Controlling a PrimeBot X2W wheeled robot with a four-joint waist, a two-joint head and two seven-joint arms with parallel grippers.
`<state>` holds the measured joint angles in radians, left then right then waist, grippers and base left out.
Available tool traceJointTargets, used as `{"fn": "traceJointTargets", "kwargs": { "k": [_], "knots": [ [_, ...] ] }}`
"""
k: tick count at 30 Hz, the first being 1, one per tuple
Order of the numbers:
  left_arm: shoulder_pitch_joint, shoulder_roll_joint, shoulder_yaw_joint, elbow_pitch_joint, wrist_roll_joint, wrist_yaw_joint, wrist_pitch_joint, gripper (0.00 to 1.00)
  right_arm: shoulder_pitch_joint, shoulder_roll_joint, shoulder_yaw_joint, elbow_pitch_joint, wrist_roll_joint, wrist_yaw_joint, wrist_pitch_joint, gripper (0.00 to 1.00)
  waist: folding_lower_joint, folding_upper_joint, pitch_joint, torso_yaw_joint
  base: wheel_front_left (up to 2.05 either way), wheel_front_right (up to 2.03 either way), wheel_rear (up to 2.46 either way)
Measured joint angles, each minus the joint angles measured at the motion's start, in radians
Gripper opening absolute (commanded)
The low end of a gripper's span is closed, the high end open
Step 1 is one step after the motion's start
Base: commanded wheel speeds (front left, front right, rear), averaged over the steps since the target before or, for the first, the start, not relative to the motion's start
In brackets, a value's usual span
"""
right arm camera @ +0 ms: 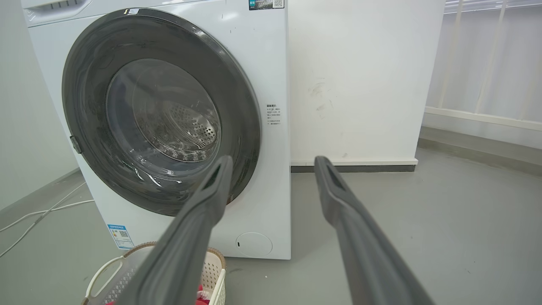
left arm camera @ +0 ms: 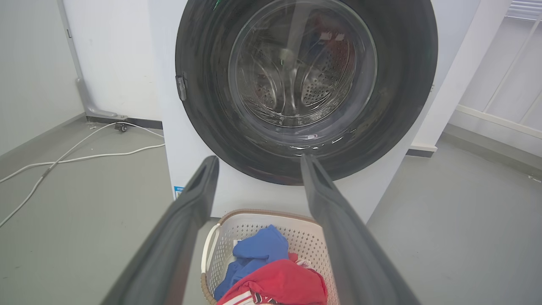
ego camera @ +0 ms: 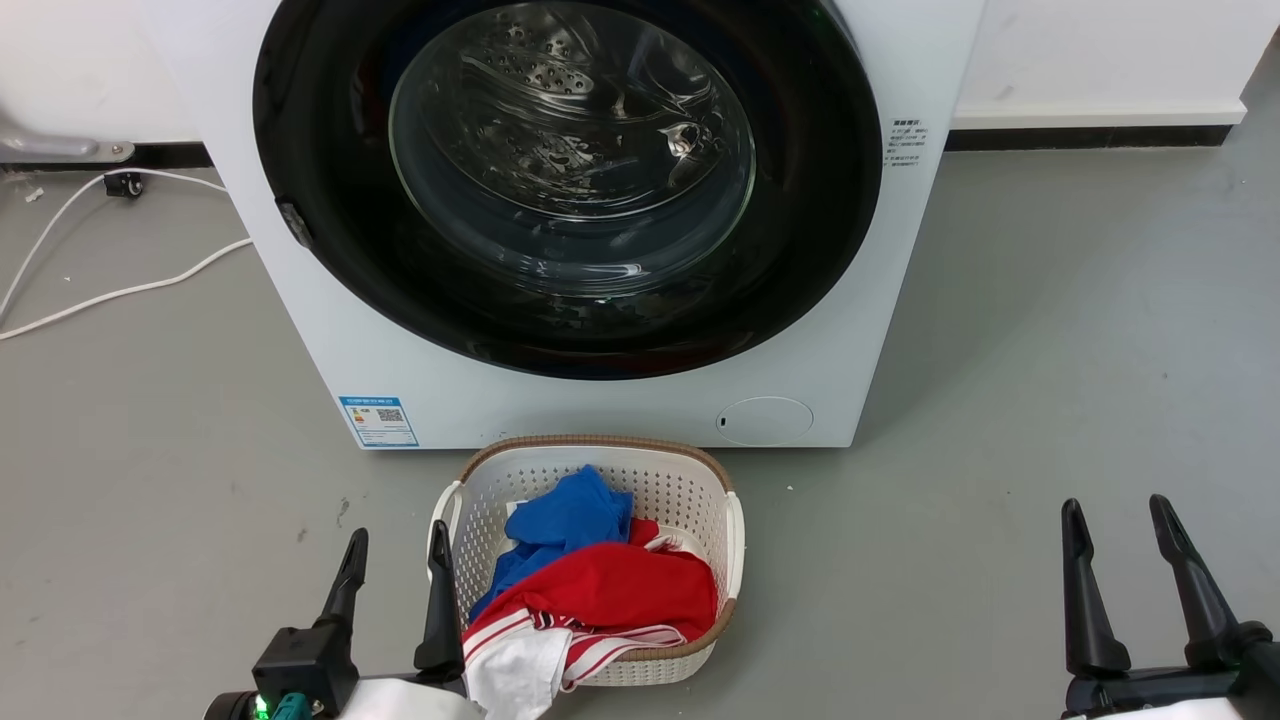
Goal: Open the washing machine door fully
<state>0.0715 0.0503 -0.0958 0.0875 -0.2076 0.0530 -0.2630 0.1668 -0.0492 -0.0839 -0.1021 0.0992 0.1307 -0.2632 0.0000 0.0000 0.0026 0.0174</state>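
Washing machine door [ego camera: 570, 170] appears shut against the washing machine [ego camera: 300, 330] — well ahead of both hands. Left hand [ego camera: 399, 533] and right hand [ego camera: 1115, 503] released, fingers spread, empty. Laundry basket [ego camera: 690, 470] just beside the left hand — between the hands.

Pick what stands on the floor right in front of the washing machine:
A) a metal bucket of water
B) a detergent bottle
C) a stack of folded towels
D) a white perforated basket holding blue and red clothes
D: a white perforated basket with a blue garment and a red garment stands before the washing machine.
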Motion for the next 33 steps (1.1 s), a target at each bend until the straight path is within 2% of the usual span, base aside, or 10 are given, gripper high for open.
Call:
{"fn": "traceJointTargets", "kwargs": {
  "k": [10, 15, 19, 24, 28, 33],
  "knots": [
    [0.000, 0.000, 0.005, 0.005, -0.001, 0.000, 0.000, 1.00, 0.000, 0.000, 0.004, 0.003, 0.010, 0.000, 0.000, 1.00, 0.0000, 0.0000, -0.001, 0.001, 0.00, 0.00, 0.00],
    [0.000, 0.000, 0.004, 0.005, -0.001, 0.001, 0.000, 1.00, 0.000, 0.000, 0.002, 0.004, 0.119, 0.000, 0.000, 1.00, 0.0000, 0.0000, -0.002, 0.001, 0.00, 0.00, 0.00],
    [0.000, 0.000, 0.005, 0.006, -0.001, 0.003, 0.000, 1.00, -0.001, -0.001, -0.021, 0.008, 0.294, 0.000, 0.000, 1.00, 0.0000, 0.0000, -0.002, 0.001, 0.00, 0.00, 0.00],
    [0.000, 0.000, 0.005, 0.006, -0.001, 0.004, 0.000, 1.00, -0.012, 0.000, -0.065, 0.035, 0.565, 0.000, 0.000, 1.00, 0.0000, 0.0000, -0.003, -0.001, 0.00, 0.00, 0.00],
    [0.000, 0.000, 0.005, 0.006, -0.001, 0.004, 0.000, 1.00, -0.025, -0.001, -0.095, 0.063, 0.726, 0.000, 0.000, 1.00, 0.0000, 0.0000, -0.004, -0.003, 0.00, 0.00, 0.00],
    [0.001, 0.000, 0.004, 0.007, -0.001, 0.004, 0.000, 1.00, -0.024, 0.001, -0.020, 0.061, 0.912, 0.000, 0.000, 1.00, 0.0000, 0.0000, -0.005, -0.003, 0.00, 0.00, 0.00]
  ]
}}
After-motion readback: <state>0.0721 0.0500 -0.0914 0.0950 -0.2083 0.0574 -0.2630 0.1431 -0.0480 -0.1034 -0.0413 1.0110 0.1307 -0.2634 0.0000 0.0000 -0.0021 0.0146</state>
